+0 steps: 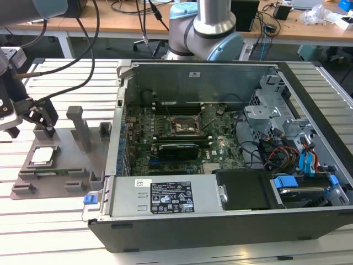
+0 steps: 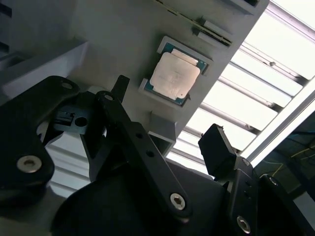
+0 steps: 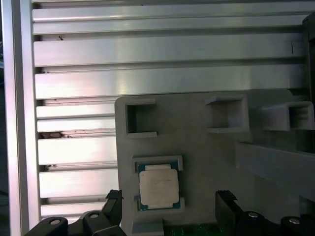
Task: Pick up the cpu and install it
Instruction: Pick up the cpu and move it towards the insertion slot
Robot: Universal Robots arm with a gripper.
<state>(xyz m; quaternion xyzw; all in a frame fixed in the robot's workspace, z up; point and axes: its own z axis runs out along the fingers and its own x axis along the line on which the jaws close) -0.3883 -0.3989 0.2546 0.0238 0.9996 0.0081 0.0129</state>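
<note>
Ribbed aluminium table (image 1: 49, 221); grey holder (image 1: 77, 165) cradles square silver cpu (image 2: 174, 76); black tool (image 2: 167, 113) wide

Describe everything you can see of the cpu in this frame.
The cpu is a small flat square chip with a pale silver metal top and a green rim. It lies flat in a shallow recess of the grey holder, outside the computer case. The open tool hangs over it without touching.
</note>
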